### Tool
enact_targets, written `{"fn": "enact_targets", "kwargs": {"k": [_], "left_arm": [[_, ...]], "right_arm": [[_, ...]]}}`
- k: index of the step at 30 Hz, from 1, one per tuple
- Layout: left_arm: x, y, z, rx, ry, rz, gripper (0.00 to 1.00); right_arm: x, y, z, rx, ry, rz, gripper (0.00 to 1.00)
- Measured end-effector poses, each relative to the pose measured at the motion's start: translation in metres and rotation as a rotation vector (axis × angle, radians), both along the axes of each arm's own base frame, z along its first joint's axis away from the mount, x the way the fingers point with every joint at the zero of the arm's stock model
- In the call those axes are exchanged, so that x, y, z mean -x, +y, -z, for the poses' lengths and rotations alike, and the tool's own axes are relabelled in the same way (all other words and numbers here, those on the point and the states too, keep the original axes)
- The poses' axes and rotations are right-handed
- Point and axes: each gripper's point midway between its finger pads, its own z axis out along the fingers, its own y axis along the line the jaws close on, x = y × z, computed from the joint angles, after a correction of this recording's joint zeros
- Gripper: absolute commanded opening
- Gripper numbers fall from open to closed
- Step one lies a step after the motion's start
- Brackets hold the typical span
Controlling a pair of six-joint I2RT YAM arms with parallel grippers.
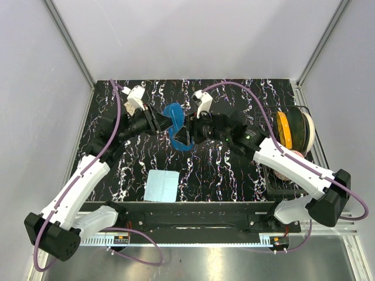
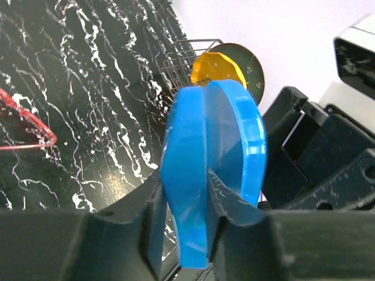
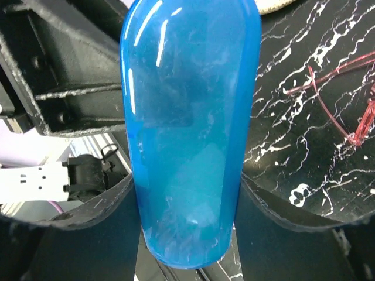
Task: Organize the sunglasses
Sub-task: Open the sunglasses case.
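Top external view has both my arms meeting over the far middle of the tabletop (image 1: 222, 170), and up between them hangs the blue case (image 1: 174, 112), its two shells splayed open. My left gripper (image 1: 166, 124) is pinched onto one shell, a finger pressed to each face. My right gripper (image 1: 187, 133) clasps the case from the right side. Down on the marbled surface lie the sunglasses (image 2: 26, 126), thin red frame, close under the case, free of both grippers. Light blue cloth (image 1: 161, 185) sits nearer, left of centre.
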Motion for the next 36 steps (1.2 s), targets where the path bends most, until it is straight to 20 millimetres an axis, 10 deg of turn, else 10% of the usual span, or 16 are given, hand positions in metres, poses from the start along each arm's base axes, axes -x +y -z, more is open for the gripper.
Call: {"fn": "enact_targets", "kwargs": {"k": [7,14,27,36], "left_arm": [[-0.006,0.002,0.024,-0.06,0.076,-0.036,0.0],[-0.009,0.0,0.037,-0.093,0.121,-0.035,0.0],[-0.017,0.001,0.071,-0.154,0.224,-0.062,0.0],[-0.029,0.013,0.094,-0.218,0.271,-0.124,0.0]], "right_arm": [[-0.004,-0.001,0.019,0.06,0.033,0.027,0.05],[-0.013,-0.007,0.027,0.083,0.05,0.118,0.52],[-0.023,-0.016,0.055,0.106,0.081,0.258,0.74],[-0.037,-0.06,0.088,0.216,0.082,0.436,0.89]]}}
